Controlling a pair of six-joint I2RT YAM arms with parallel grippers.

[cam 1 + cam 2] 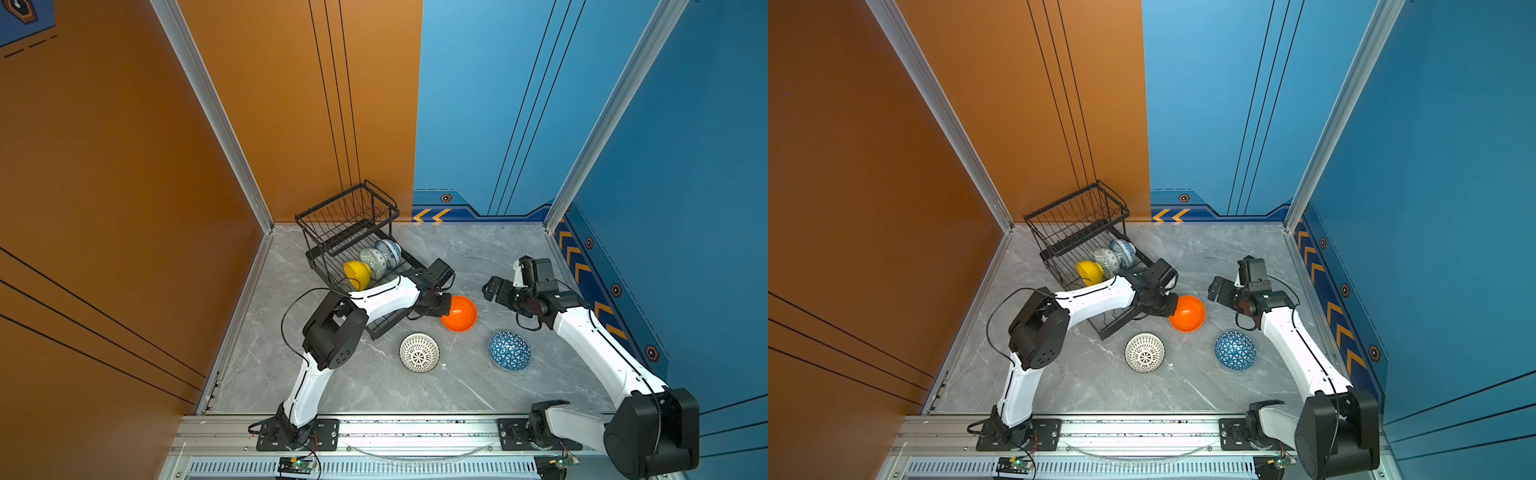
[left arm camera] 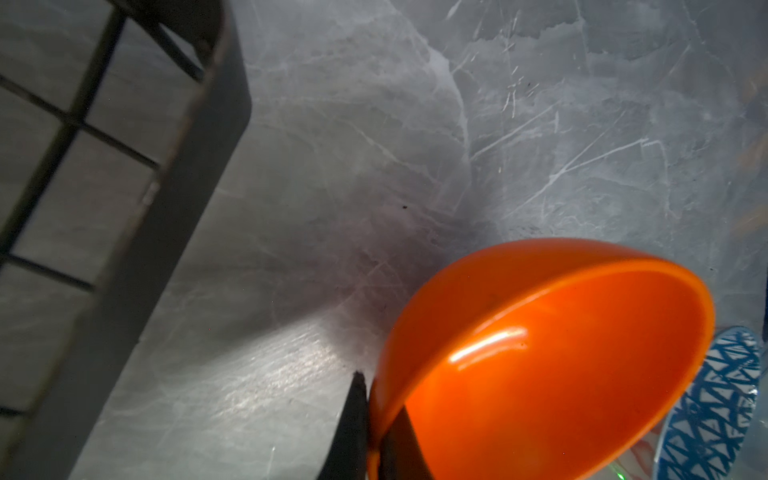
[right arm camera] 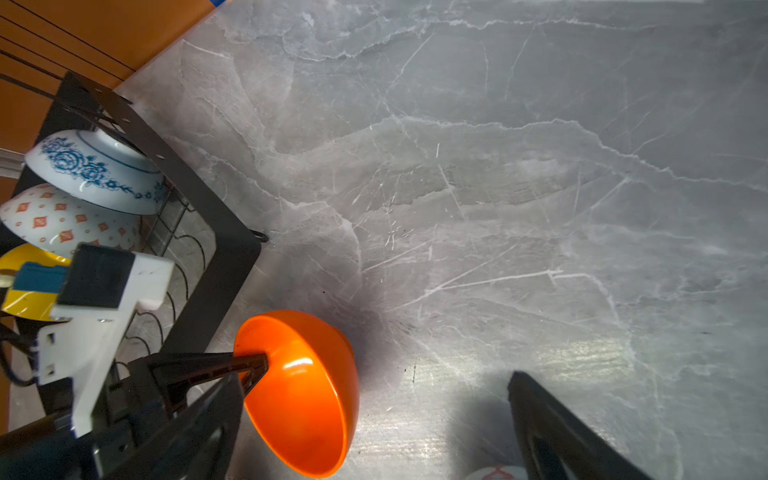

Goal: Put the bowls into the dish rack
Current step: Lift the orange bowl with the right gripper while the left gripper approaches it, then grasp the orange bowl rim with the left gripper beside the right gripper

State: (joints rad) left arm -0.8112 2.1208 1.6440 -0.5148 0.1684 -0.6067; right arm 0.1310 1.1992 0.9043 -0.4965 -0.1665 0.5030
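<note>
Six bowls and one dish rack (image 1: 351, 237) are counted.

Three bowls are stood in the rack's tray: yellow bowl (image 1: 356, 272), pale geometric bowl (image 1: 372, 262), blue floral bowl (image 1: 390, 251).

The orange bowl (image 1: 461, 313) is gripped at its rim by the left gripper (image 1: 446, 305) jaws, just right of the rack.

The lattice bowl (image 1: 419, 352) and triangle bowl (image 1: 509, 350) are seen inverted on the tabletop (image 1: 457, 257), nearer.

The right gripper (image 1: 490, 291) jaws are held wide and empty.

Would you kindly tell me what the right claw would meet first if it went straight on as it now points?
Probably the orange bowl in the left claw, just ahead of the open right claw; height is unclear, so it might pass above.
</note>
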